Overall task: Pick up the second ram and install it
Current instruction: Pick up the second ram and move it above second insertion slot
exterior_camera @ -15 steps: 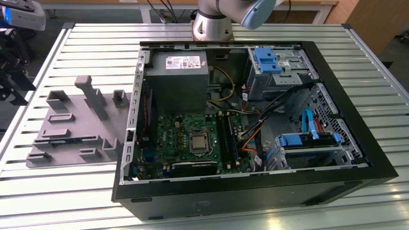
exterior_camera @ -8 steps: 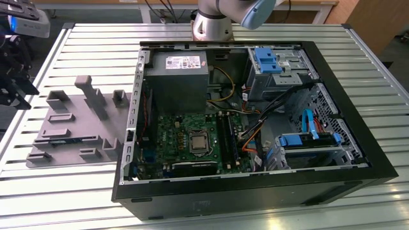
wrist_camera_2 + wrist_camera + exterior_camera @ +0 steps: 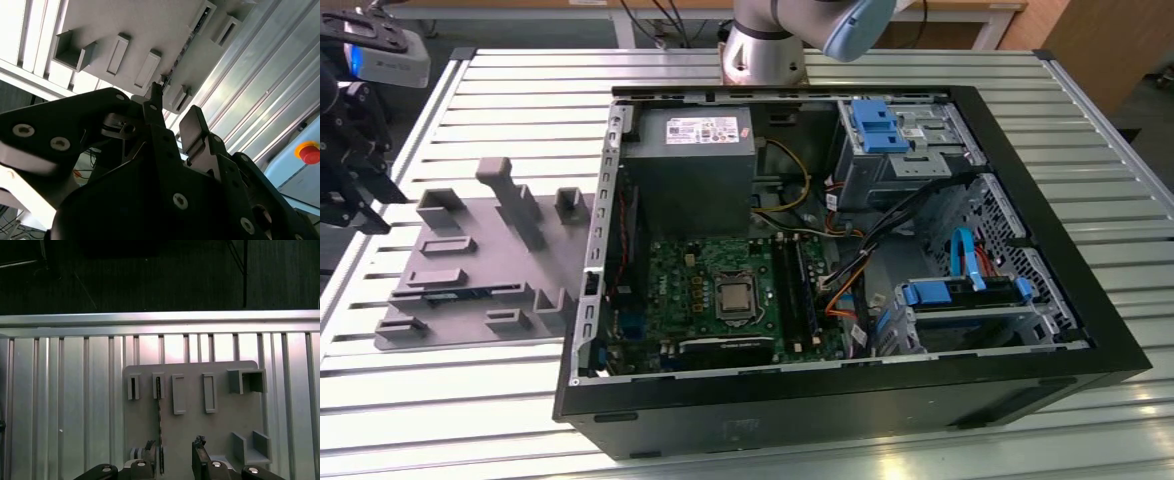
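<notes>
Ram [image 3: 159, 425] edge-on, clear of parted jaws

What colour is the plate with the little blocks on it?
The plate is grey, clearest in the exterior view.

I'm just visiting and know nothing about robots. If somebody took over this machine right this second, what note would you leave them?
Gripper: open and holding nothing. Its fingers are apart, one on each side of the second ram's line.
Second ram: stands on edge in a slot of the grey fixture plate. The plate lies on the table at the exterior view's left of the open computer case.
Done: the gripper is lined up over the second ram.
Left: the second ram is not yet grasped, lifted or installed in the case.
</notes>
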Tool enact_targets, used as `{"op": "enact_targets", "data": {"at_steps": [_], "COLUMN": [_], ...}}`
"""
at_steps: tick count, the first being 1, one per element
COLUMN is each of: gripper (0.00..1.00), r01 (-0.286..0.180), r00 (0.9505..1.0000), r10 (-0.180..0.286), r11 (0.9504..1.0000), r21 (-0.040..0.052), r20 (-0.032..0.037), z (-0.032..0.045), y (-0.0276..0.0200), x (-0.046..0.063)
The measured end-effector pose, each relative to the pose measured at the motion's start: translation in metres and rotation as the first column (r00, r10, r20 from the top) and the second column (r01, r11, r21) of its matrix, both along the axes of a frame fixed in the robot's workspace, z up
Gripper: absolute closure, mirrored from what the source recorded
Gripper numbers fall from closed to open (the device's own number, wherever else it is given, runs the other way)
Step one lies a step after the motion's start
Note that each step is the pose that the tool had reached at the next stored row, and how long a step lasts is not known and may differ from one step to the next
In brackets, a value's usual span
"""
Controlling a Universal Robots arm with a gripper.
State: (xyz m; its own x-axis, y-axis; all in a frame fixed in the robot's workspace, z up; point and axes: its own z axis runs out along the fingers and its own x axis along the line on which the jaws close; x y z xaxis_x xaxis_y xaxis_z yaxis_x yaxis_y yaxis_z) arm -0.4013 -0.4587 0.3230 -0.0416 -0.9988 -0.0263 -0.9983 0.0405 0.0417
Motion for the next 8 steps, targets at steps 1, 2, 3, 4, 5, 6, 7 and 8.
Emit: {"op": "enact_targets", "data": {"at_steps": [1,2,3,4,5,6,7,8], "gripper": [0.58,0.58,0.58,0.58,0.58,0.58,0.58,0.58], "r01": [0.000,0.000,0.000,0.000,0.000,0.000,0.000,0.000], "r00": [1.0000,1.0000,1.0000,1.0000,1.0000,1.0000,1.0000,1.0000], "r10": [0.000,0.000,0.000,0.000,0.000,0.000,0.000,0.000], "r11": [1.0000,1.0000,1.0000,1.0000,1.0000,1.0000,1.0000,1.0000], "r21": [0.0000,-0.0001,0.0000,0.0000,0.0000,0.0000,0.0001,0.0000], "r20": [0.0000,0.0000,0.0000,0.0001,0.0002,0.0002,0.0003,0.0003], "z": [-0.0001,-0.0003,-0.0006,-0.0010,-0.0014,-0.0019,-0.0026,-0.0031], "y": [0.0000,0.0000,0.0000,0.0000,0.0000,0.0000,-0.0001,0.0000], "x": [0.0000,0.0000,0.0000,0.0000,0.0000,0.0000,-0.0001,-0.0001]}}
